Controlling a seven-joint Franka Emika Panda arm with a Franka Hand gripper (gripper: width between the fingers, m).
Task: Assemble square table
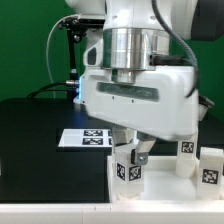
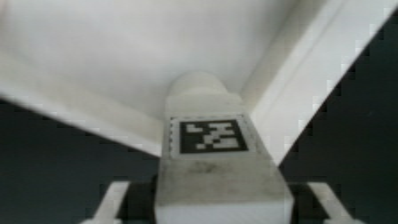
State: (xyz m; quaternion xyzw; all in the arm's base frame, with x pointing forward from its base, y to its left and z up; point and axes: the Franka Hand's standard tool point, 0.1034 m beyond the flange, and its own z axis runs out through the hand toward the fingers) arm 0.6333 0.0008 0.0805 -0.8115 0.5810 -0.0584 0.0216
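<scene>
Fingers: the gripper [image 2: 210, 205] has a fingertip [image 2: 118, 203] on either side of a tagged white leg [image 2: 214, 150]; they press on it.
Leg: stands between the fingers, its black-and-white tag facing the wrist camera, its lower end near the raised rim of the square panel [image 2: 125, 55].
Panel: white, its corner just beyond the leg.
Exterior view: the arm hangs low over the leg [image 1: 128, 168], near the black table [image 1: 40, 160] front edge.
Other legs: two more [image 1: 210, 166] towards the exterior view's right.
Marker board: [image 1: 85, 138] flat on the table behind.
</scene>
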